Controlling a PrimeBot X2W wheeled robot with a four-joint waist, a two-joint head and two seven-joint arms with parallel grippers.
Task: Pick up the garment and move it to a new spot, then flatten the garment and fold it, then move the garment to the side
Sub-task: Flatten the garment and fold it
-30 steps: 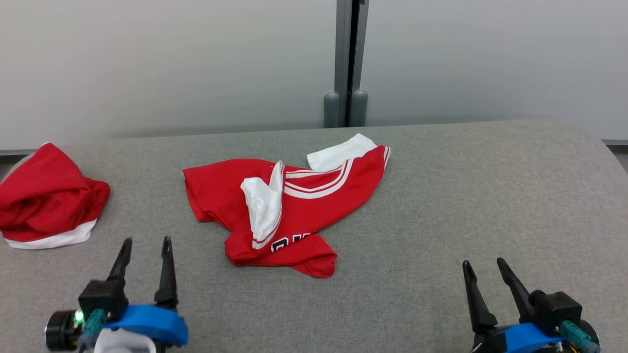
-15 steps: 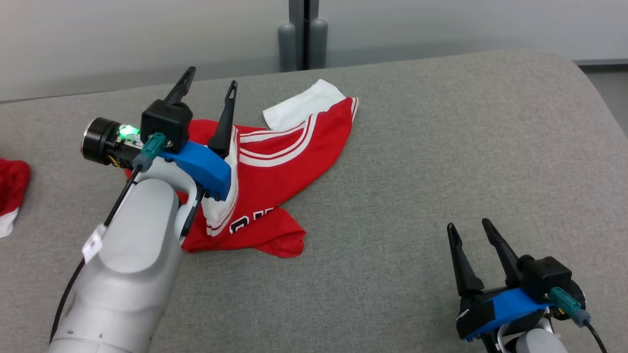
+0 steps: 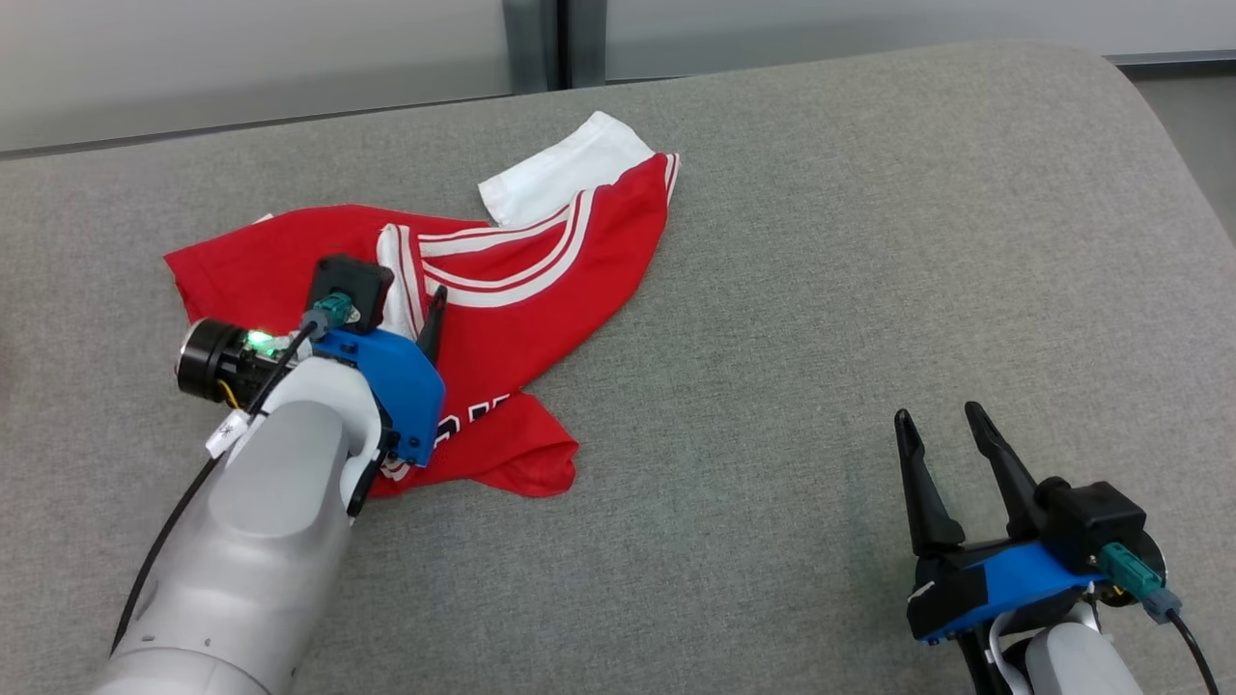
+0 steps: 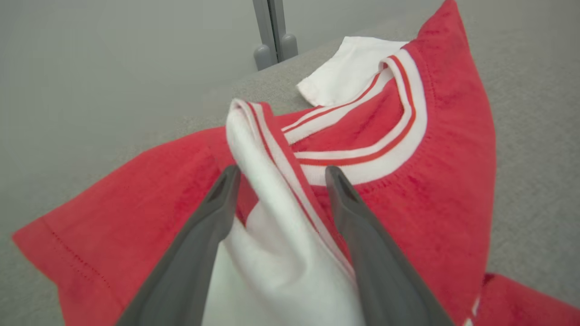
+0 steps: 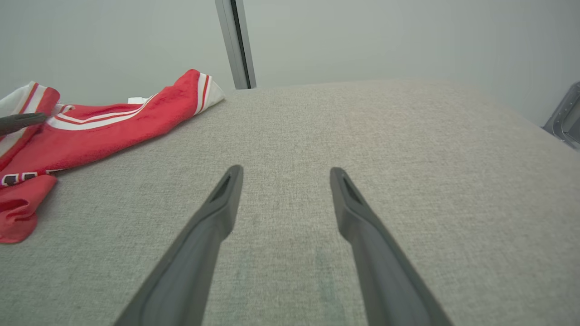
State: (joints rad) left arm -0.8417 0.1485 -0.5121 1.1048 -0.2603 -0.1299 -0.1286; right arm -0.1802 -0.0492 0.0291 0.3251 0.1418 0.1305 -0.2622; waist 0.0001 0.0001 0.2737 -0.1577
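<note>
Head view: one garment (image 3: 550,328), a red jersey with white trim, lies crumpled on the left half of the cushion (image 3: 821,290), nearer the back edge than the front. The left gripper (image 3: 396,290) is down on the garment's middle. One finger (image 3: 432,323) shows beside a white fold; the other is hidden. The right gripper (image 3: 939,415) is by the front right corner, jaws spread wide, nothing in it, well apart from the garment. A grey post (image 3: 536,43) stands behind the back edge.

Left wrist view: the jaws are fully spread, one finger on either side of the raised white fold (image 4: 272,199). The fold sits between them, not pinched, so nothing is held yet. Red cloth lies under and around both tips.

Right wrist view: two fingers spread over bare cushion, empty. The garment is at far left, with a dark finger of the left gripper across it at the frame edge.

Risks, judged: the fold looks thin and loose, so closing may catch just one layer and it slips out on the lift. Tips set too low could snag the cushion fabric or clamp extra layers, so the garment comes up bunched and is harder to flatten. A one-point lift leaves the rest dragging.

Count: 1 garment, 2 grippers with 2 fingers each, 1 cushion, 1 post.
</note>
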